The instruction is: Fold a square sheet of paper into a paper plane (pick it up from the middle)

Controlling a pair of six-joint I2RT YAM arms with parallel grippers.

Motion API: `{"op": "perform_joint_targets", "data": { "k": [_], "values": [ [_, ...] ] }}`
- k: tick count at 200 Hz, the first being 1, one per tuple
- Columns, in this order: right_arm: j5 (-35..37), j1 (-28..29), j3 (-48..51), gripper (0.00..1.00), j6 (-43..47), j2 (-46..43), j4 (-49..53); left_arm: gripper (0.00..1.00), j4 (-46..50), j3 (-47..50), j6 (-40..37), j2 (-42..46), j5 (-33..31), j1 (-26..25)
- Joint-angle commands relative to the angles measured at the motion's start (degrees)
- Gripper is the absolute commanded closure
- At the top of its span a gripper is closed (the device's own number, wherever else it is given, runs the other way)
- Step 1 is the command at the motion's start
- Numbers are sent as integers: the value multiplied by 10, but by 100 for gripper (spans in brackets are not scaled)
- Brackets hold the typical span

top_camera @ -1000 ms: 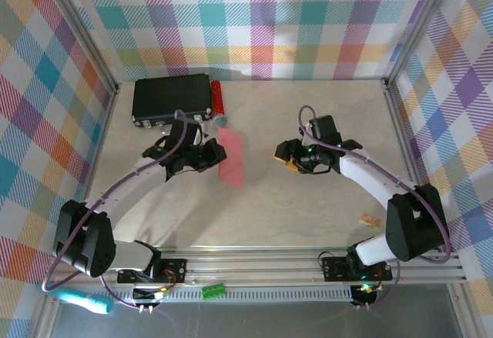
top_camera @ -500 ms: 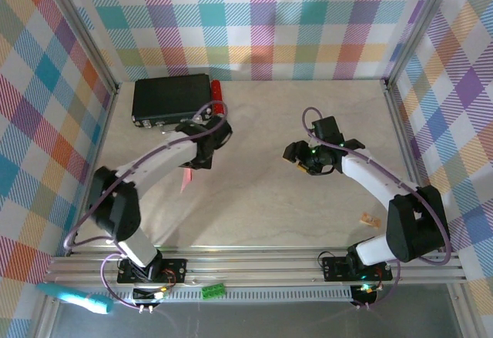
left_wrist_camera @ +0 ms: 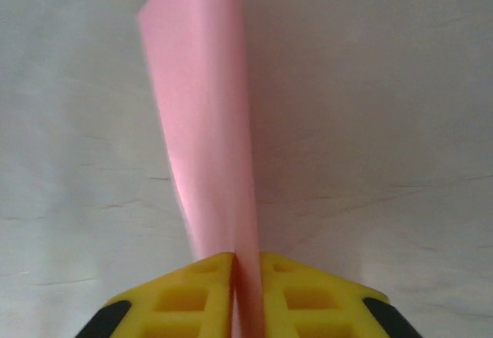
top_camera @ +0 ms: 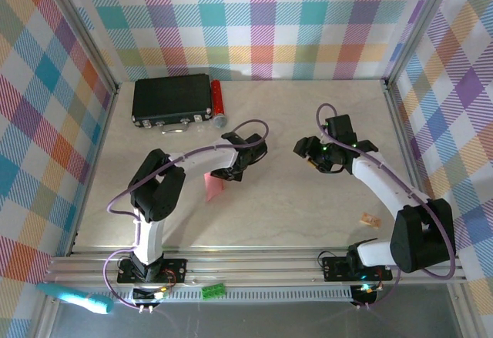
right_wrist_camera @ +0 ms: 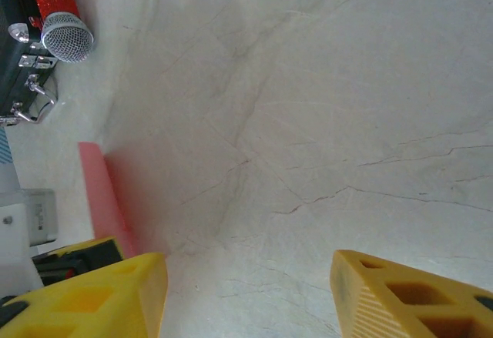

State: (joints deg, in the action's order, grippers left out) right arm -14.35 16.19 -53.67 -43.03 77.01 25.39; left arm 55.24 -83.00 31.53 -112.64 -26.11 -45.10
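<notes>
**Left arm (top_camera: 192, 157) has swung round with the folded paper (left_wrist_camera: 204, 122).**
Left fingers (left_wrist_camera: 196, 288) clamp the paper; right fingers (right_wrist_camera: 92, 296) hang open, empty, nearby. This is likely repositioning before the next crease.

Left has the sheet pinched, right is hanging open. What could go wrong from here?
1. The pink sheet of paper is pinched by the left jaws at one end only. It may slip out or flop over, spoiling the crease.
2. The right jaws stand open, apart from the sheet, and the left arm is close beside it. Reaching in may crumple the paper or bump that arm.
</notes>
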Motion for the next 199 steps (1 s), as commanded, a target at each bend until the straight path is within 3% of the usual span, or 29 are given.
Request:
{"op": "perform_joint_targets", "data": {
  "k": [1, 62, 101, 139, 170, 199],
  "values": [
    [-9, -3, 15, 42, -6, -4, 10, 81, -74, 18, 18, 8, 107, -7],
    [-80, 14, 25, 49, -9, 29, -44, 56, -153, 68, 15, 106, 224, 28],
    [-66, 97, -5, 59, -6, 88, -57, 42, -214, 146, 47, 204, 279, 91],
    [-59, 189, -61, 78, -13, 182, -78, 27, -252, 253, 86, 296, 289, 170],
    [-57, 239, -122, 87, -15, 260, -82, 12, -276, 345, 140, 361, 300, 232],
    [-46, 270, -187, 90, -7, 332, -72, 0, -288, 389, 153, 393, 309, 254]
  ]
}}
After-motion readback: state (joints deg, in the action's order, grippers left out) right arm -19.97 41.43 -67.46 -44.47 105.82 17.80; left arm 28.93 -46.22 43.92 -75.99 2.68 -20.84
